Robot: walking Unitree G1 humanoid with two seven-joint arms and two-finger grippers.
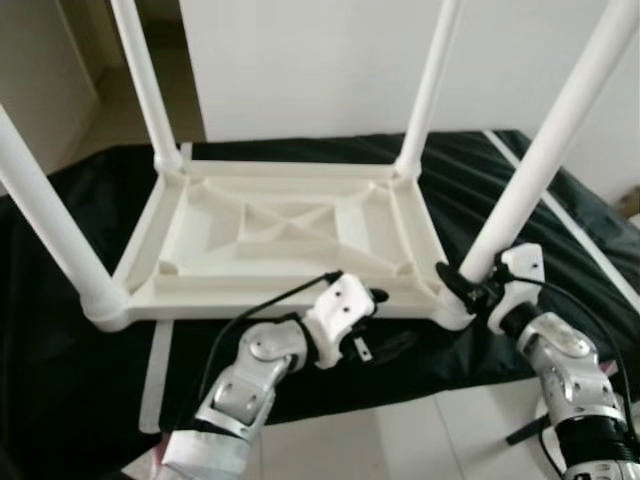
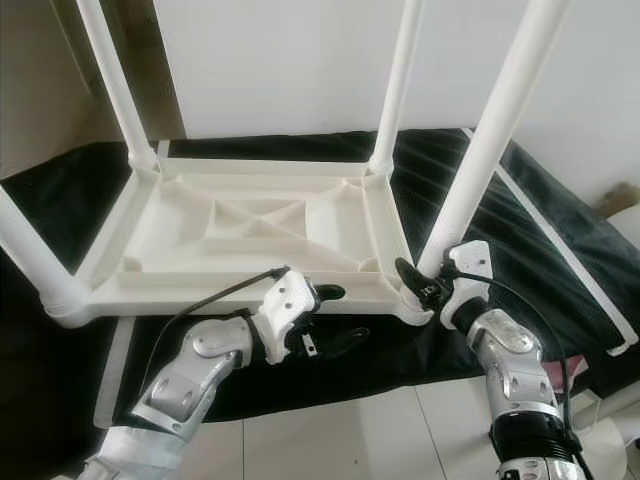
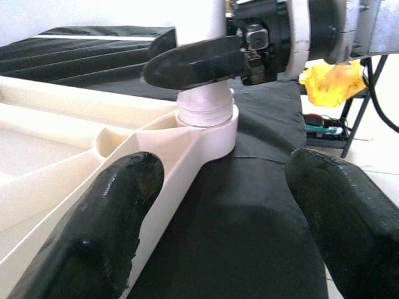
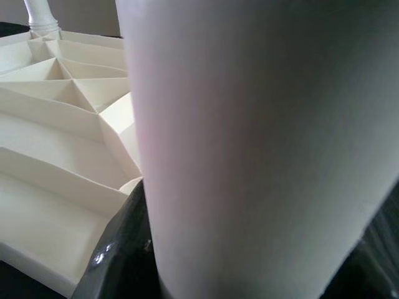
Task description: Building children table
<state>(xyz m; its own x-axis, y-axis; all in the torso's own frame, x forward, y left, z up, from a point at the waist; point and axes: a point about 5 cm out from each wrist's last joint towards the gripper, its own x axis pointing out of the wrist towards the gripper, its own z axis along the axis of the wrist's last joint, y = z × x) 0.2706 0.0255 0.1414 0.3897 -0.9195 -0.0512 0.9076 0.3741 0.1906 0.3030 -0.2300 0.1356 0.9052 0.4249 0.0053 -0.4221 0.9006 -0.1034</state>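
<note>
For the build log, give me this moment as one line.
table top upside down on black cloth | four legs in | right gripper shut on near-right leg | left gripper open beside near edge

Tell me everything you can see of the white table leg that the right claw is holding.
The table leg is a smooth, round white tube, plastic by its look. It stands slightly tilted in the near right corner socket of the upside-down white tabletop, which lies on a black cloth. A ribbed collar shows where it enters the socket. The right claw is shut around its base. Its top runs out of the picture.
</note>
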